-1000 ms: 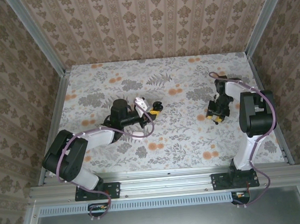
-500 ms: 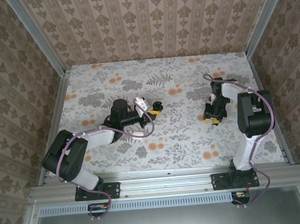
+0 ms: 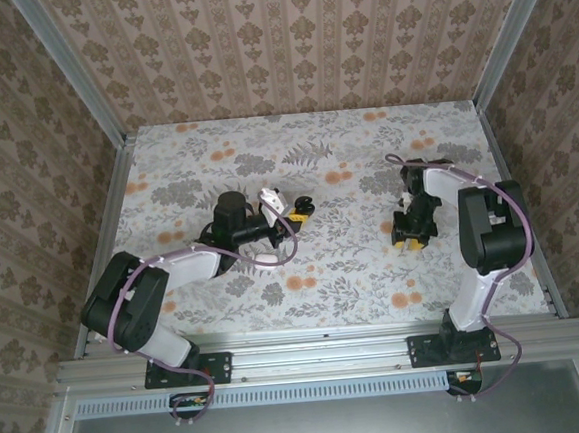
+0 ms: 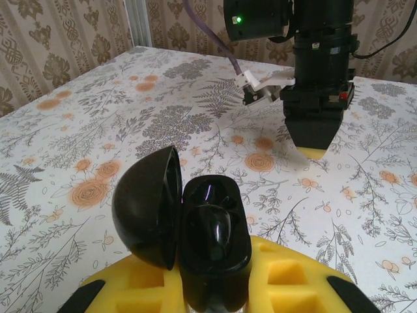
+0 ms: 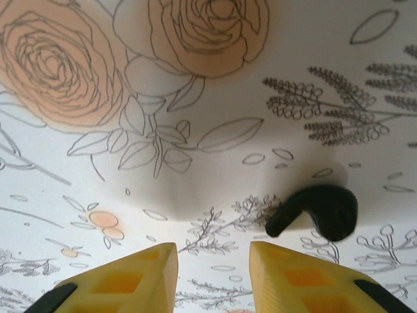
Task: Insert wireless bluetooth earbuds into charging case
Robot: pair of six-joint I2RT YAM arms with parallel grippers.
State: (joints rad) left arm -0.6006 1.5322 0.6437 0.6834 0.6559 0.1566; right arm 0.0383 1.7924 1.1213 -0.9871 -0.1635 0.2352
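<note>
The charging case is glossy black. It stands open, its lid swung to the left. My left gripper is shut on its lower part between yellow pads. One black earbud sits inside the case. In the top view the left gripper holds the case at mid table. Another black earbud lies on the flowered table, just beyond my right gripper's right finger. The right gripper hovers low over the table, open, with nothing between its yellow fingers. It also shows in the top view.
The flowered table is walled by patterned panels on three sides, with metal rails at its edges. In the left wrist view the right gripper points straight down at the table, well beyond the case.
My right gripper has moved a little toward the near-left over the table, its jaws slightly narrower. The left arm and the case have stayed still.
</note>
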